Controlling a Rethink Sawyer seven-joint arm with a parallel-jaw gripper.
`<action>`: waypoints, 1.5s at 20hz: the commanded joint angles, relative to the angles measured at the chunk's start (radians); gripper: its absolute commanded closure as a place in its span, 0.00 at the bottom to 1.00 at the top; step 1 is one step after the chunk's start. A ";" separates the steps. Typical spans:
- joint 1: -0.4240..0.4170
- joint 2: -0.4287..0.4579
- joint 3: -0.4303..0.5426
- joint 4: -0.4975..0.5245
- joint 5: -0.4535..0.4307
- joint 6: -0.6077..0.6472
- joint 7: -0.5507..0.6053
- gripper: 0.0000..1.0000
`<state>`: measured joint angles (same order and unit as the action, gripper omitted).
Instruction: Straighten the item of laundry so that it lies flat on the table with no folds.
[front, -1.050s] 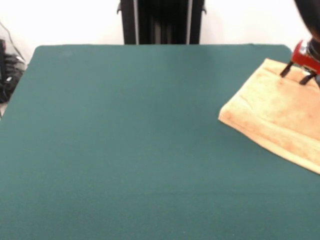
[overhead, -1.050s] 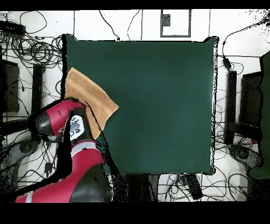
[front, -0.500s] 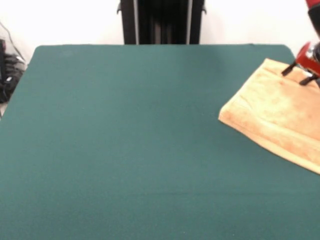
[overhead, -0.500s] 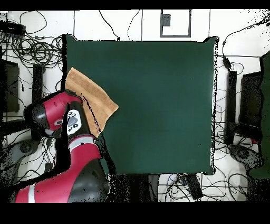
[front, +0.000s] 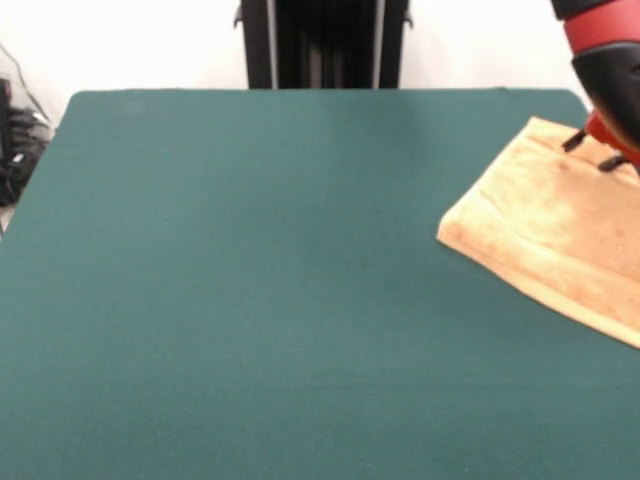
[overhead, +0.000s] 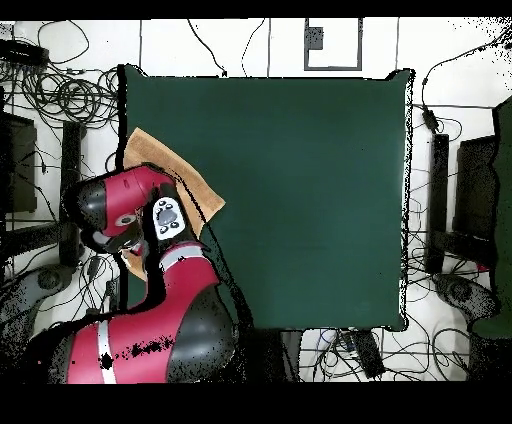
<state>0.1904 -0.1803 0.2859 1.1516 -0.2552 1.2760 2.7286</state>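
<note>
The table (front: 250, 280), going left to right in the front view, is bare green felt across most of its width. There is one towel (front: 560, 225), at about three o'clock, tan-orange, lying askew with its right part running off the picture. Its near edge looks thick and doubled, so it seems to be folded over on itself rather than spread out. There is one arm, and its claw (front: 598, 152) sits at about two o'clock over the towel's far corner. Two dark fingertips (front: 574, 140) show apart, so the claw reads as open and empty.

The step in hand looks like the approach to a first grasp at that corner. The next move calls for lowering onto one layer only, pinching it, then drawing it outward so the fold opens.

In the overhead view the arm covers most of the towel (overhead: 150, 150), at nine o'clock.
</note>
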 joint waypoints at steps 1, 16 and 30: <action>-0.080 0.313 -0.064 -0.084 -0.274 -0.572 -0.128 0.00; -0.101 0.262 -0.060 0.048 -0.304 -0.594 -0.104 0.00; -0.122 0.198 -0.086 0.195 -0.294 -0.666 -0.045 0.00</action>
<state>0.1186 -0.2085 0.3363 1.2501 -0.2487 1.1753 2.7286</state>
